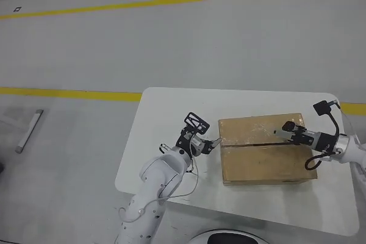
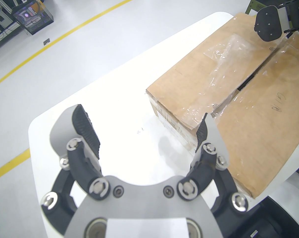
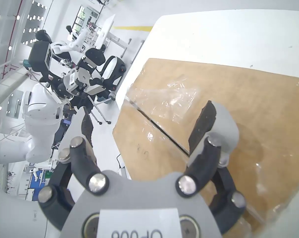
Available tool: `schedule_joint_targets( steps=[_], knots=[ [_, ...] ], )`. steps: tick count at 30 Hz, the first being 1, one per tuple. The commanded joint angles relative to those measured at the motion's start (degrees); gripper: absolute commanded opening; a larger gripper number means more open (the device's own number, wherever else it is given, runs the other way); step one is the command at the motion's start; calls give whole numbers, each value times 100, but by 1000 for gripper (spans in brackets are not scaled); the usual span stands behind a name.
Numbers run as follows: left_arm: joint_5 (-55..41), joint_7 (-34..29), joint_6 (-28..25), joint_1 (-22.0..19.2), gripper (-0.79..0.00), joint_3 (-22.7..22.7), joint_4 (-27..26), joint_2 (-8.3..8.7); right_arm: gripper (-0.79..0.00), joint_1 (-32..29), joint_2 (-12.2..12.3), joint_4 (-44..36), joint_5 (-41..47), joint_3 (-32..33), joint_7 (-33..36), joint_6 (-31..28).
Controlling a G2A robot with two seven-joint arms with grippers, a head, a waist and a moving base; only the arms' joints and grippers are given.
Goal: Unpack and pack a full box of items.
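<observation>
The closed box (image 1: 265, 149) sits on the right half of the table (image 1: 171, 110), torn tape (image 2: 221, 75) clinging along its seam (image 1: 256, 144). The left gripper (image 2: 143, 115) and right gripper (image 3: 147, 112) hang spread apart at the seam's ends. Leftover tape may keep the top shut, so a pull could drag the box.

Closed brown cardboard box (image 1: 265, 155), flaps shut; torn clear tape along its centre seam.

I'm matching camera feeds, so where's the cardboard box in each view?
Top view: cardboard box on the white table, right of centre.
Left wrist view: box beside the left gripper.
Right wrist view: box beneath the right gripper.
Shared landmark: the taped flap seam.
</observation>
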Motion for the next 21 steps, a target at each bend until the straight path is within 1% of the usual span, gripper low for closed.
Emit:
schedule_joint_targets(
  steps=[1,2,4,11,17,21],
  knots=[
    [0,0,0,0,0,0,0,0,0,0,0,0,0,0,0,0],
    [0,0,0,0,0,0,0,0,0,-11,-3,21,45,-8,-27,48],
    [0,0,0,0,0,0,0,0,0,32,-6,62,307,-63,-2,346],
    [0,0,0,0,0,0,0,0,0,316,48,251,691,-109,467,1089],
    [0,0,0,0,0,0,0,0,0,519,78,270,357,-313,495,1591],
    [0,0,0,0,0,0,0,0,0,622,81,268,127,-510,393,1808]
  ],
)
